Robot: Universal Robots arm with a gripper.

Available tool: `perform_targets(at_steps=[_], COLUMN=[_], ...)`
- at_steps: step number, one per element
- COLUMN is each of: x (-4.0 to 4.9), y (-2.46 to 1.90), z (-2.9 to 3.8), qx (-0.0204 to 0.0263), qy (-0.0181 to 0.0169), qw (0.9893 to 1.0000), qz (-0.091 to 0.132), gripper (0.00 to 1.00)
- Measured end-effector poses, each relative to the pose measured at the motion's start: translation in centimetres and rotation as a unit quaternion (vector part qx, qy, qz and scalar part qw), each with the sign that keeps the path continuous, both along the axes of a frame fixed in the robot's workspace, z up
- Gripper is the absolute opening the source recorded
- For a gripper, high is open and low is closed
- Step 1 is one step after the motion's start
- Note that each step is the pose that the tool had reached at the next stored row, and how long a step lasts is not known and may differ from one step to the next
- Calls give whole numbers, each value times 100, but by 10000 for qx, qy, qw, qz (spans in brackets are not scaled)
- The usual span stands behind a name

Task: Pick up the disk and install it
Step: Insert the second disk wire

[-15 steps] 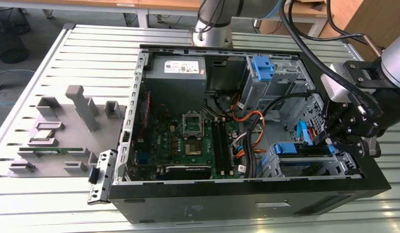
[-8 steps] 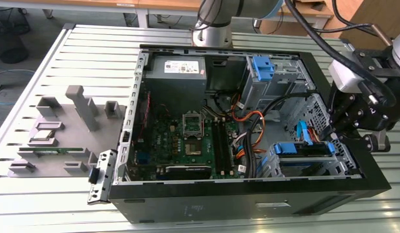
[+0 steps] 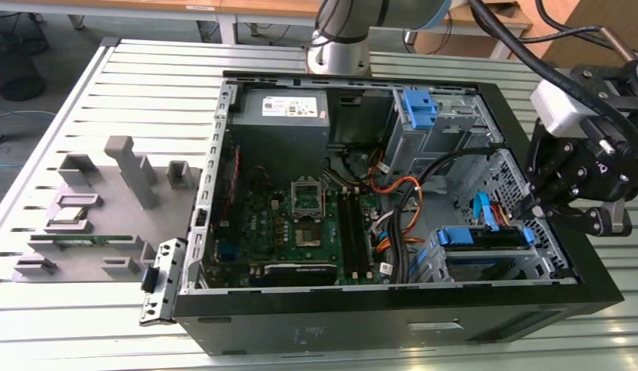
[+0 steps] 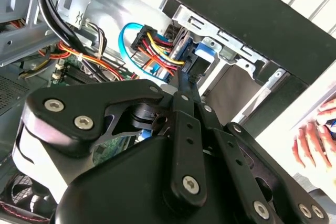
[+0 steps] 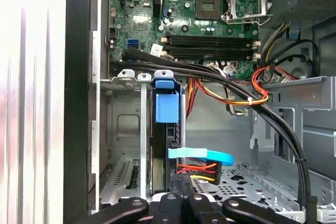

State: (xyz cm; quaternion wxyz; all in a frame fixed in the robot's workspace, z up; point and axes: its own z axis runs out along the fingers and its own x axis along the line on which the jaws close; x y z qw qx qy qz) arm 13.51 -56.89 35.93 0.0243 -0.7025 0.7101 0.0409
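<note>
I see the disk (image 5: 167, 129) standing edge-on in the drive cage (image 5: 126, 145) of the computer case (image 3: 401, 325), its lower part hidden, with the gripper (image 5: 178, 184) pinched together just above it, holding nothing I can make out.

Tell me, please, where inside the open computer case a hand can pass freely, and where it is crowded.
Free: the bare motherboard area around the empty socket. Crowded: the drive cage corner, where the disk, cable bundles and the pincer sit close together.

Cables (image 5: 231, 82) across bay — cage (image 5: 126, 129) beside
</note>
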Motion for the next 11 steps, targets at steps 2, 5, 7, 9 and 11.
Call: perform_targets(at_steps=[2,5,7,9,11], x=[-29,-88,-125,-149,-150], y=[1,0,0,0,-1], z=[0,-7,-13,-15,-15], qx=[5,9,12,12,11], qy=[-1,-2,-2,-2,-2], qw=[10000,10000,10000,10000,10000], qz=[1,1,0,0,1], gripper=[10,10,10,10,10])
